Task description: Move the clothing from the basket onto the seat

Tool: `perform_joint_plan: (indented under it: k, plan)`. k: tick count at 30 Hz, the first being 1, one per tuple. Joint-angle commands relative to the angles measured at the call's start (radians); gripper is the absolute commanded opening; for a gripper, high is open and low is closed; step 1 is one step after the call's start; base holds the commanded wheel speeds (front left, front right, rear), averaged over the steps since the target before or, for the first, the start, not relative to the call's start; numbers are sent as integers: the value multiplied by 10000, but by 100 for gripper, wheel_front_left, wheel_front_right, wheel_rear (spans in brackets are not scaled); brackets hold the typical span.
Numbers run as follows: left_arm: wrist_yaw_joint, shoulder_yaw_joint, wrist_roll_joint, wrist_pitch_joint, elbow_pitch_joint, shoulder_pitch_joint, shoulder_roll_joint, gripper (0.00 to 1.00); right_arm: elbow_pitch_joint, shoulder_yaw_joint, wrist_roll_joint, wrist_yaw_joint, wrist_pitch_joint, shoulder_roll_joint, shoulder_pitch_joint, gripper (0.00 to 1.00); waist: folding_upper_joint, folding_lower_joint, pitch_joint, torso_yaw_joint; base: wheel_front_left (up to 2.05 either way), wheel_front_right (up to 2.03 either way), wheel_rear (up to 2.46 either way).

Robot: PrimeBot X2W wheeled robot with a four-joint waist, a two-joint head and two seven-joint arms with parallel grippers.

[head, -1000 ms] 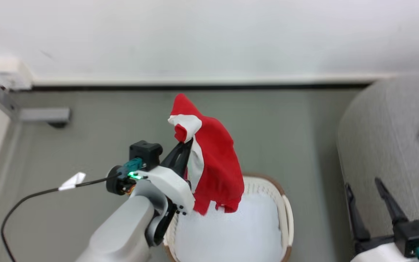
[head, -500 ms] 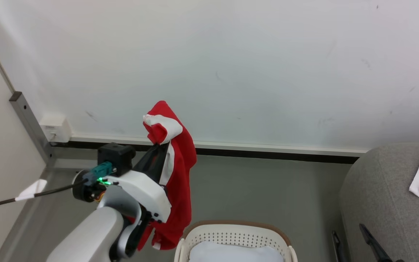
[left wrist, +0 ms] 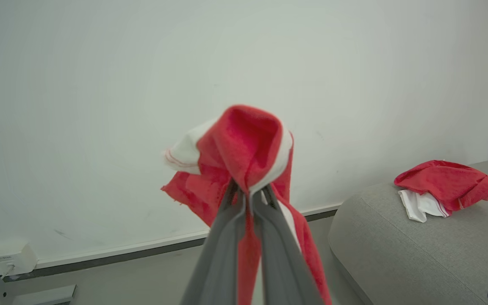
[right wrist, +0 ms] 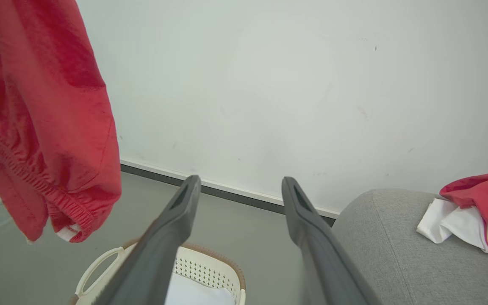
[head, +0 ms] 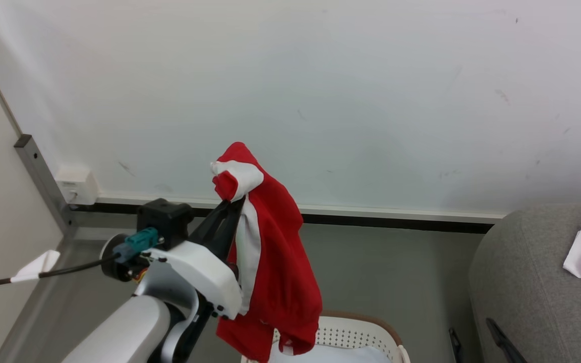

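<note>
- The basket (head: 366,330) sits nearest, low in view; contents partly hidden, possibly just a pale pad (right wrist: 197,293).
- The right gripper (right wrist: 239,186) is spread, empty.
- The left gripper (left wrist: 249,195) pinches the red garment (head: 275,262), hanging lengthwise above the basket.
- The seat (head: 522,287) lies to its right; a second garment (left wrist: 447,184) rests there.

Red clothing (head: 275,252) in shut jaws of the left gripper (head: 232,204), hem over the basket (head: 371,318).

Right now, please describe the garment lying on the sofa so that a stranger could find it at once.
Find the large grey sofa at the right. On it lies a crumpled red garment with a white part at its left. Unlike the other red garment, hanging from the left gripper, it rests on fabric.
</note>
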Motion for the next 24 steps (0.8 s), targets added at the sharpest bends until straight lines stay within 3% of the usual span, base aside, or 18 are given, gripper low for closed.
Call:
perform_joint_plan:
  k: [1,11,19,24]
  plan:
    - [50,9,120,-22,-41,94,52,0,-56,16,86,-24,7,-3,81,100,-1,1,-3,-14,0,0,0]
    - [19,-178,156,4,-56,-27,-98,0,-559,910,-34,-24,79,-21,-247,100,-1,1,-58,-65,0,0,0]
    - [-25,-311,171,53,7,-166,-155,0,-1063,2565,222,-24,612,-195,-784,100,-1,1,-98,57,0,0,0]
    - [-80,-447,233,101,-57,-278,-245,0,-714,3694,357,-24,795,-192,-1525,100,-1,1,-70,226,0,0,0]
